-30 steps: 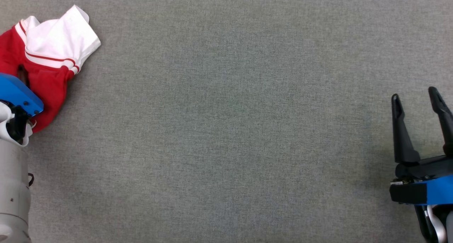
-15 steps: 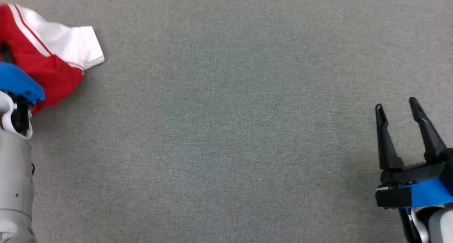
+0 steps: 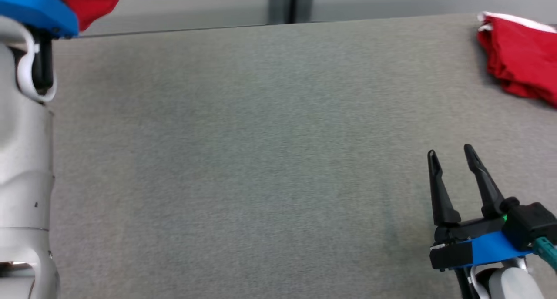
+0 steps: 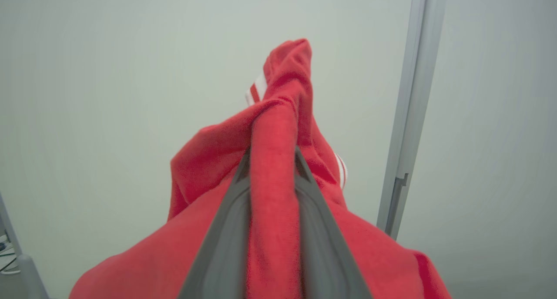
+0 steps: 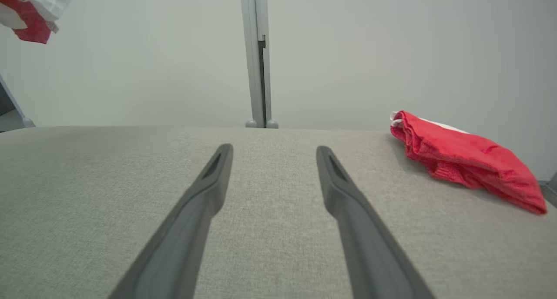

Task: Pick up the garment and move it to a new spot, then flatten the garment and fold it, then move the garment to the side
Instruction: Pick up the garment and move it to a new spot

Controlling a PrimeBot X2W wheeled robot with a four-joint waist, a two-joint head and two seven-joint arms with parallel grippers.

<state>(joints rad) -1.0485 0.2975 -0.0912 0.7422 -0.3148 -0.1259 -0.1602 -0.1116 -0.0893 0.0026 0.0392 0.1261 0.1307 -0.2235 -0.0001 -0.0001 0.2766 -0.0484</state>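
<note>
The garment (image 4: pixel 226 159), red with white striped trim, hangs in the air. My left gripper (image 4: pixel 273 153) is shut on a bunched fold of it, and the cloth drapes down both sides of the fingers. In the head view a red corner of the garment (image 3: pixel 89 1) shows at the top left above my left arm's blue wrist cover (image 3: pixel 35 9). In the right wrist view the garment (image 5: pixel 30 7) hangs at the top left, clear of the table. My right gripper (image 3: pixel 450 151) stands open and empty low over the table (image 3: pixel 261 138) at the near right; the right wrist view looks between the right gripper's (image 5: pixel 274 149) spread fingers.
A second red garment (image 3: pixel 518 59) lies folded at the table's far right; the right wrist view has this folded garment (image 5: pixel 465 159) ahead and to the right. The grey fabric table ends at a far edge before a pale wall with a vertical post (image 5: pixel 256 55).
My left gripper has shut on the garment and lifted it off the table. The head camera has tilted up, bringing the table's far edge and the second garment into view. The right gripper stays open.
</note>
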